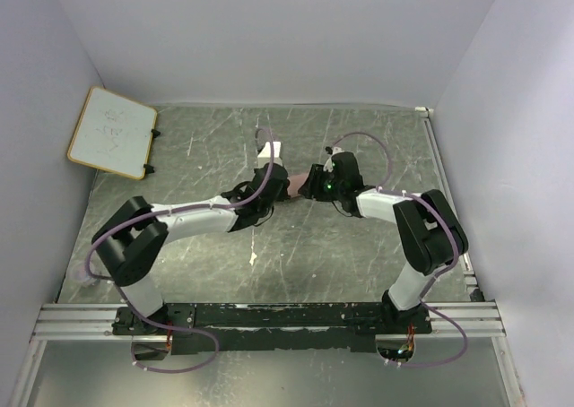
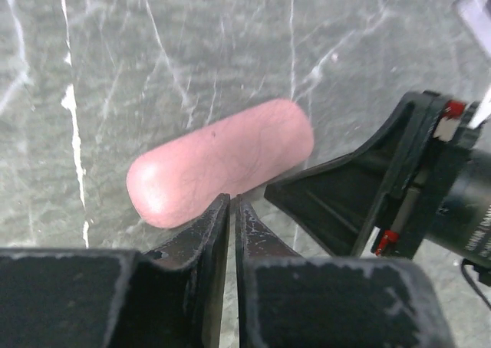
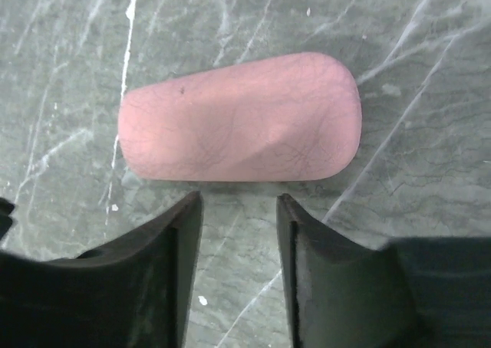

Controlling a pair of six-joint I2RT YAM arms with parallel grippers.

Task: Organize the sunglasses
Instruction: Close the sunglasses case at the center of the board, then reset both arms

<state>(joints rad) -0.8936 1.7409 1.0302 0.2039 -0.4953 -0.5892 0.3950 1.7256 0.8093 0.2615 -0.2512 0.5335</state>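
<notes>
Case at mid-table, a gripper on each side

The case (image 1: pixel 294 186) lies flat on the table (image 1: pixel 215 138), about midway across it. The left gripper (image 1: pixel 272 188) sits just left of the case and the right gripper (image 1: pixel 316 183) just right of it, so the case lies between them. In the right wrist view, the case (image 3: pixel 242 118) lies crosswise just beyond the fingertips (image 3: pixel 188 210). A whiteboard (image 1: pixel 112 131) leans well to the left of the case and behind it, in the table's far left corner. The rail (image 1: pixel 269 316) bearing both arm bases runs along the near edge, well in front of the case.
</notes>
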